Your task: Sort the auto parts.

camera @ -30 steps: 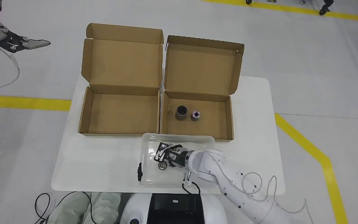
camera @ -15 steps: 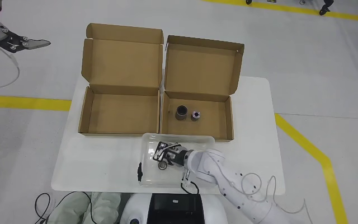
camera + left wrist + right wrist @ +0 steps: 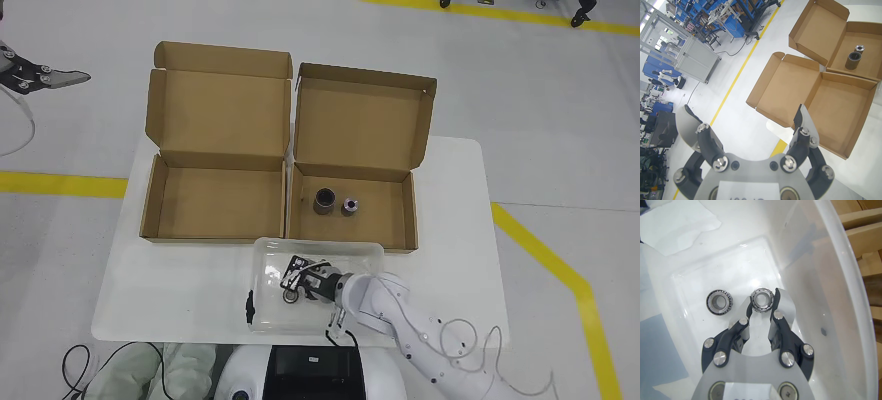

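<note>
The right tool sits low inside a translucent white plastic bin, narrowed to a small gap on a silver tapered roller bearing. One black pad is against its roller cage and the other lies at the opposite side, with no clear gap to be seen. This bearing stands between the fingertips with its bore facing up toward the wrist. A second silver tapered roller bearing lies on the bin floor just beside the tool's outer finger, apart from the held one and untouched. From above, the same tool is in the middle of the bin, which rests on the white desk at its near edge. Beyond the bin stand two open brown cardboard boxes with their lids folded back. The right-hand box is off to the tool's right and holds a dark upright metal sleeve with a small silver ring-shaped part just beside it. The left-hand box adjoins it. The left tool hangs well apart from the bin, out over the grey floor off the desk's edge, its fingers spread wide and gripping nothing. Ahead of it lie the left-hand box, then the sleeve and the ring.
</note>
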Robot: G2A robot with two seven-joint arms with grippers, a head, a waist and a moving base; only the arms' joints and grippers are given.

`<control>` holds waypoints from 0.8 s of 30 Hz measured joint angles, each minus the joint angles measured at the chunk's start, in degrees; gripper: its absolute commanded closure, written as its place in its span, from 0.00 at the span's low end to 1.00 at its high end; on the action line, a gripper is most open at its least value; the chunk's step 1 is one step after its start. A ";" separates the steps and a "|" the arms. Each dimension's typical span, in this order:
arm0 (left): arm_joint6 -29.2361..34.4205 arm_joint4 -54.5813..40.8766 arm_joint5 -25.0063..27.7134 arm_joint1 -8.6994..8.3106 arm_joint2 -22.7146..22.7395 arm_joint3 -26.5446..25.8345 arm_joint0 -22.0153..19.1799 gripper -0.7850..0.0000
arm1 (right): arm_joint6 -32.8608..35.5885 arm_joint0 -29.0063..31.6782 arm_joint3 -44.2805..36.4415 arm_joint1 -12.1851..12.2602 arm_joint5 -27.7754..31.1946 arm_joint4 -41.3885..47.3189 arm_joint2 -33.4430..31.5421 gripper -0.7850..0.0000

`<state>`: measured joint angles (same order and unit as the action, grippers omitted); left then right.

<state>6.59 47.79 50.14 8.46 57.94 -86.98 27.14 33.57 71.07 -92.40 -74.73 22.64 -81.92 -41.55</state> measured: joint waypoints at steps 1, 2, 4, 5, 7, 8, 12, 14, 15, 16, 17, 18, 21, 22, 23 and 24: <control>0.00 0.00 0.00 0.00 0.00 0.00 0.00 0.00 | 0.06 0.23 -0.23 0.06 -0.04 -0.03 -0.16 0.26; 0.00 0.00 0.00 0.00 0.00 0.00 0.00 0.00 | 0.13 0.40 -0.40 0.12 -0.04 -0.10 -0.29 0.20; 0.00 0.00 0.00 0.00 0.00 0.00 0.00 0.00 | 0.26 0.61 -0.58 0.19 0.02 -0.25 -0.48 0.16; 0.00 0.00 0.00 0.00 0.00 0.00 0.00 0.00 | 0.28 0.63 -0.59 0.19 0.04 -0.26 -0.50 0.17; 0.00 0.00 0.00 0.00 0.00 0.00 0.00 0.00 | 0.26 0.57 -0.49 0.14 0.03 -0.26 -0.43 0.24; 0.00 0.00 0.00 0.00 0.00 0.00 0.00 0.00 | 0.24 0.51 -0.40 0.10 0.03 -0.26 -0.35 0.25; 0.00 0.00 0.00 0.00 0.00 0.00 0.00 0.00 | 0.12 0.05 0.23 -0.15 0.00 -0.36 0.17 0.42; 0.00 0.00 0.00 0.00 0.00 0.00 0.00 0.00 | 0.10 -0.15 0.46 -0.24 0.02 -0.35 0.32 0.47; 0.00 0.00 0.00 0.00 0.00 0.00 0.00 0.00 | 0.10 -0.20 0.53 -0.27 0.01 -0.35 0.36 0.50; 0.00 0.00 0.00 0.00 0.00 0.00 0.00 0.00 | 0.08 -0.23 0.59 -0.30 -0.02 -0.34 0.39 0.51; 0.00 0.00 0.00 0.00 0.00 0.00 0.00 0.00 | 0.06 -0.26 0.65 -0.33 -0.05 -0.30 0.41 0.52; 0.00 0.00 0.00 0.00 0.00 0.00 0.00 0.00 | 0.03 -0.29 0.72 -0.36 -0.07 -0.27 0.42 0.53; 0.00 0.00 0.00 0.00 0.00 0.00 0.00 0.00 | -0.19 -0.37 0.87 -0.41 -0.13 -0.32 0.39 0.57; 0.00 0.00 0.00 0.00 0.00 0.00 0.00 0.00 | -0.32 -0.39 0.90 -0.41 -0.19 -0.41 0.34 0.59; 0.00 0.00 0.00 0.00 0.00 0.00 0.00 0.00 | -0.45 -0.41 0.91 -0.42 -0.23 -0.52 0.29 0.61; 0.00 0.00 0.00 0.00 0.00 0.00 0.00 0.00 | -0.57 -0.43 0.96 -0.42 -0.27 -0.61 0.23 0.61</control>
<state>6.59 47.79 50.14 8.46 57.94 -86.98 27.14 33.00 70.64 -91.45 -75.15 22.38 -82.53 -41.32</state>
